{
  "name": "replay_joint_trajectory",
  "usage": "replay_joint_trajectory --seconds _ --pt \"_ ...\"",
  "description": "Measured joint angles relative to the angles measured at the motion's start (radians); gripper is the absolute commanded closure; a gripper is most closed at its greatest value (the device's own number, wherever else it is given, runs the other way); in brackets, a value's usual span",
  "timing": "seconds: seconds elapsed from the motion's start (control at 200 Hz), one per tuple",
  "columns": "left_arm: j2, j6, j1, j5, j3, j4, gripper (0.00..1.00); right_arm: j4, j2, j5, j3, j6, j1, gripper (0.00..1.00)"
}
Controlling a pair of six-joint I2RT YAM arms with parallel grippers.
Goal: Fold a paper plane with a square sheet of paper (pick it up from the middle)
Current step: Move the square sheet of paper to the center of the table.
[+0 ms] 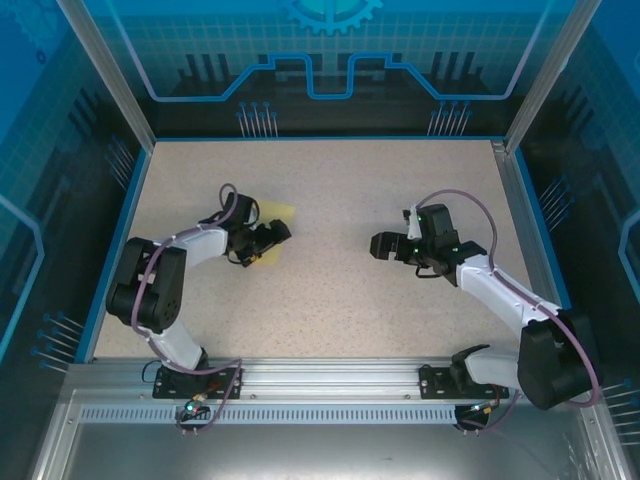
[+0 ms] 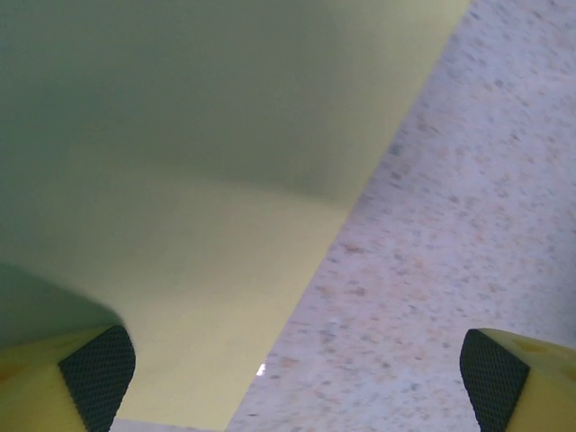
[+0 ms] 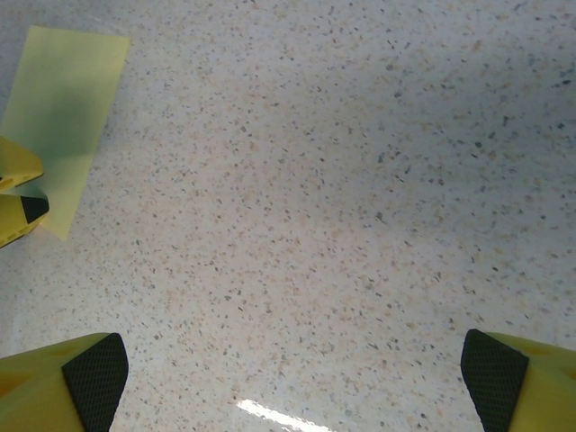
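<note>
The square sheet of paper [image 1: 281, 212] is pale yellow and lies flat on the speckled table, left of centre. My left gripper [image 1: 275, 243] hovers low over its near right edge, open. In the left wrist view the sheet [image 2: 180, 180] covers the upper left. One fingertip [image 2: 97, 373] is over the paper, the other over bare table, and nothing is between them [image 2: 292, 387]. My right gripper [image 1: 377, 245] stands open over bare table right of centre, pointing left. Its wrist view has the sheet [image 3: 67, 108] at the far left. The paper plane is out of view.
The speckled tabletop [image 1: 330, 180] is bordered by a blue rim and metal posts at the back and sides. An aluminium rail [image 1: 330, 375] with both arm bases runs along the near edge. The left gripper's yellow fingers [image 3: 16, 193] appear at the left edge of the right wrist view.
</note>
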Motion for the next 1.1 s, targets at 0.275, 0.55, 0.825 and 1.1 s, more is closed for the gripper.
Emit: replay_joint_trajectory --seconds 0.275,0.55,0.825,1.1 --pt "0.017 -0.242 -0.218 0.009 -0.007 0.134 0.01 -0.029 -0.003 0.007 0.000 0.031 0.000 0.06" --pt "-0.205 -0.222 -0.205 -0.159 -0.002 -0.014 0.01 -0.019 0.080 -0.022 0.088 0.102 0.080 0.24" --pt "-0.486 -0.108 0.084 -0.275 -0.081 -0.107 0.01 -0.036 0.521 -0.055 0.541 0.124 0.293 0.28" --pt "-0.631 -0.044 0.145 -0.328 -0.199 -0.198 0.01 -0.151 0.932 -0.053 1.006 0.124 0.420 0.31"
